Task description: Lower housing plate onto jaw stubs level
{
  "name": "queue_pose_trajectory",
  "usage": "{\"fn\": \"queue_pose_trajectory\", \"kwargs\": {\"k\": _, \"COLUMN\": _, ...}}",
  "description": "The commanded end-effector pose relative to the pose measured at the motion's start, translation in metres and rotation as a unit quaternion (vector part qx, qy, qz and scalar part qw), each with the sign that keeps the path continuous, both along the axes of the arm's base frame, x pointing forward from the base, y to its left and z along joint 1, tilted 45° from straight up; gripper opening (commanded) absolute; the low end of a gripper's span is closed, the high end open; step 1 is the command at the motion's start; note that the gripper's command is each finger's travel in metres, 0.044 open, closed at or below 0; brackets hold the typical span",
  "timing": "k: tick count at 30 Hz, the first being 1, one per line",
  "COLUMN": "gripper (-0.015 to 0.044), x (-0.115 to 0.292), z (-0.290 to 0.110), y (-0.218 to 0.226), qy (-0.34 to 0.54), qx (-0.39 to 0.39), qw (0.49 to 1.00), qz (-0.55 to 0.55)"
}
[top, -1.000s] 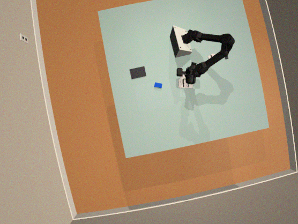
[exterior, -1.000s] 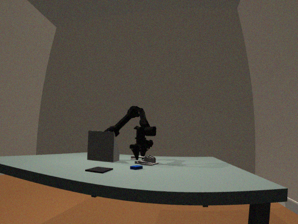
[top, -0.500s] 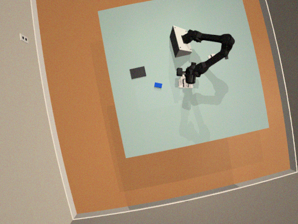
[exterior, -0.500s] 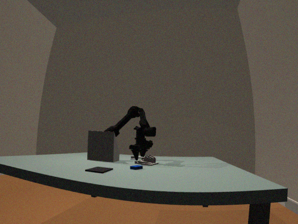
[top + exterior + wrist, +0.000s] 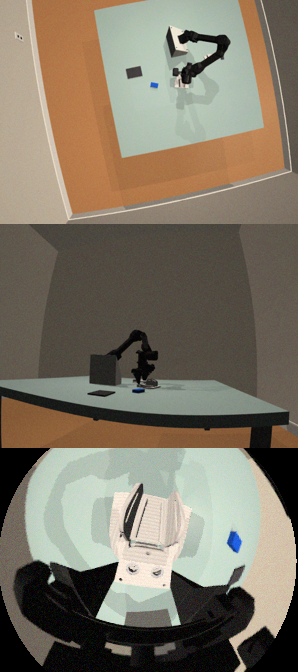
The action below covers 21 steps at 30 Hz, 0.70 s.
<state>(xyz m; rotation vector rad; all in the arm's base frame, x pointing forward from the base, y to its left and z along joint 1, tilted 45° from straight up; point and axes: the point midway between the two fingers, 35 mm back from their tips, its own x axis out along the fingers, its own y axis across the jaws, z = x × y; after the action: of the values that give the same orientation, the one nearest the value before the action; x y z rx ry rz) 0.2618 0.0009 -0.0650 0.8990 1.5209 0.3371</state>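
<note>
The housing plate, white with two round holes, lies between my fingertips in the wrist view. My gripper points down and is shut on this plate, low over the near end of the white base. Bright and dark shapes, perhaps the stubs, show in the holes. The left jaw and right jaw stand up on the base beyond the plate, apart from each other. I cannot tell whether the plate touches the stubs or sits level. In the top view my hand hides the plate.
A blue block and a flat dark pad lie to one side of the base. A tall box carries the arm's foot. Small white parts lie near the forearm.
</note>
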Motion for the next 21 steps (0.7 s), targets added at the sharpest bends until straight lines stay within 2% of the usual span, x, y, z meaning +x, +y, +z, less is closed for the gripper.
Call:
{"fn": "queue_pose_trajectory", "kwargs": {"k": 1, "gripper": 0.0351, "x": -0.0005, "z": -0.0003, "y": 0.002, "qy": 0.001, "qx": 0.003, "qw": 1.0, "qz": -0.001}}
{"fn": "queue_pose_trajectory", "kwargs": {"k": 21, "gripper": 0.0351, "x": -0.0002, "z": -0.0033, "y": 0.0051, "qy": 0.001, "qx": 0.003, "qw": 1.0, "qz": -0.001}}
